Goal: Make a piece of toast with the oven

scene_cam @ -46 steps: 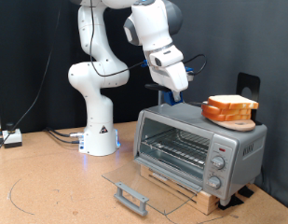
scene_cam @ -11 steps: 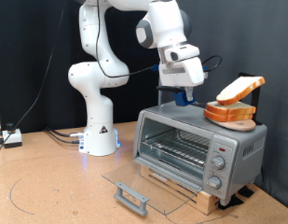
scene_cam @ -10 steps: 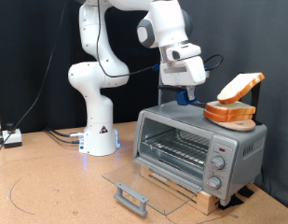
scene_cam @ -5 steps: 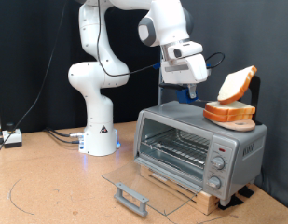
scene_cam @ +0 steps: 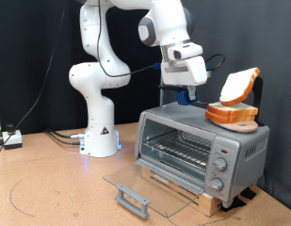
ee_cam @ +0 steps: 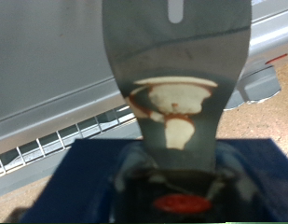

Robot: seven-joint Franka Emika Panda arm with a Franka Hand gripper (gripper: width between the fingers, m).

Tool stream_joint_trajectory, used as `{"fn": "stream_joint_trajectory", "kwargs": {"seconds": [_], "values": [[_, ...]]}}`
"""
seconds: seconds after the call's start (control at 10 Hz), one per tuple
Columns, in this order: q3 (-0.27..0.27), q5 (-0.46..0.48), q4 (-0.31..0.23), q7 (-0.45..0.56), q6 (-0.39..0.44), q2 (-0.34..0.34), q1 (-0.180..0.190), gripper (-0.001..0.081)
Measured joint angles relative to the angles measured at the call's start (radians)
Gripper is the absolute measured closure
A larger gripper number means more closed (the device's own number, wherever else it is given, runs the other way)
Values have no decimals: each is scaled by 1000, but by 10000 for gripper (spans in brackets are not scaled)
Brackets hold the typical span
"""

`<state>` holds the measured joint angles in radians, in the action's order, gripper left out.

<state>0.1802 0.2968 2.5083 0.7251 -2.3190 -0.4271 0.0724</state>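
The silver oven (scene_cam: pixel 197 143) stands at the exterior view's right with its glass door (scene_cam: pixel 136 181) folded down flat and the wire rack (scene_cam: pixel 178 151) showing. A stack of bread slices (scene_cam: pixel 232 114) lies on the oven's top. One piece of toast (scene_cam: pixel 237 87) is tipped up steeply on edge above the stack. My gripper (scene_cam: pixel 188 92) hangs over the oven's top, left of the stack, shut on a metal spatula (ee_cam: pixel 176 56) with a blue grip (ee_cam: pixel 69 173). The wrist view looks along the blade over the oven top (ee_cam: pixel 50 56). The blade's tip is hidden.
The stack rests on a round wooden board (scene_cam: pixel 241 124). The oven sits on a wooden base (scene_cam: pixel 192 193). Its knobs (scene_cam: pixel 220 162) are on the right panel. The arm's white base (scene_cam: pixel 100 132) stands at the left. A black stand (scene_cam: pixel 250 83) rises behind the bread.
The top slice, flat on the stack 4.6 s ago, has been levered up and now stands about as steep as a second ago. My gripper has moved right towards the stack.
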Motion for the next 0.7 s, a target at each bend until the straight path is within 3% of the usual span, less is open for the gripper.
{"fn": "stream_joint_trajectory", "kwargs": {"seconds": [0.7], "values": [[28, -17, -8, -22, 8, 11, -2, 415]]}}
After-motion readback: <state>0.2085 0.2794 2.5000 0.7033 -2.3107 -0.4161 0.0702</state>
